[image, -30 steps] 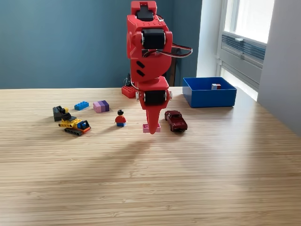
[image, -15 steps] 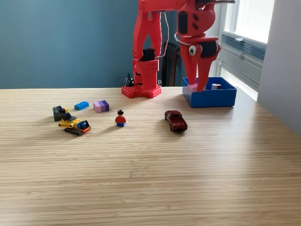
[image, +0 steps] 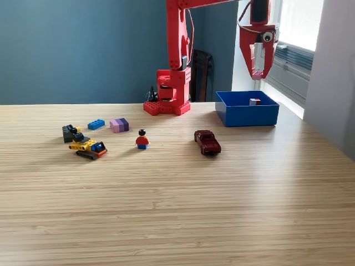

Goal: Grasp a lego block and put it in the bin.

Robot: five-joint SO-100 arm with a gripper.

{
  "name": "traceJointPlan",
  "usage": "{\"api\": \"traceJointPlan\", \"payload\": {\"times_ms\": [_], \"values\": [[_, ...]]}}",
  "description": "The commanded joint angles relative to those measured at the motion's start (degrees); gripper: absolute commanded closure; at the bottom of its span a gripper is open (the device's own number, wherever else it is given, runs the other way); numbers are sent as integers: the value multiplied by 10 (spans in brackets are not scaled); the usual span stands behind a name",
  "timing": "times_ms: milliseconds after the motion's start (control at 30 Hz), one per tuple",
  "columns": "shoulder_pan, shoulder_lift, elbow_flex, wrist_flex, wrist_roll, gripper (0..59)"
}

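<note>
Your gripper [image: 258,73] hangs high above the blue bin [image: 247,114], jaws pinched on a small pink block [image: 258,72], so letting go should drop it inside.

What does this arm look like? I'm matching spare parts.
The arm is bright red plastic on a red base, with black motor blocks and thin dark cables. The gripper has tapered red fingers with a pale inner face.
</note>
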Motion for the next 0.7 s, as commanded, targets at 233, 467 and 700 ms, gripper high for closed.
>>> {"api": "traceJointPlan", "payload": {"times_ms": [233, 467, 700], "values": [[-6, 8, 67, -56, -4, 586], [7, -116, 2, -54, -3, 586], [-14, -193, -70, -1, -12, 406]]}}
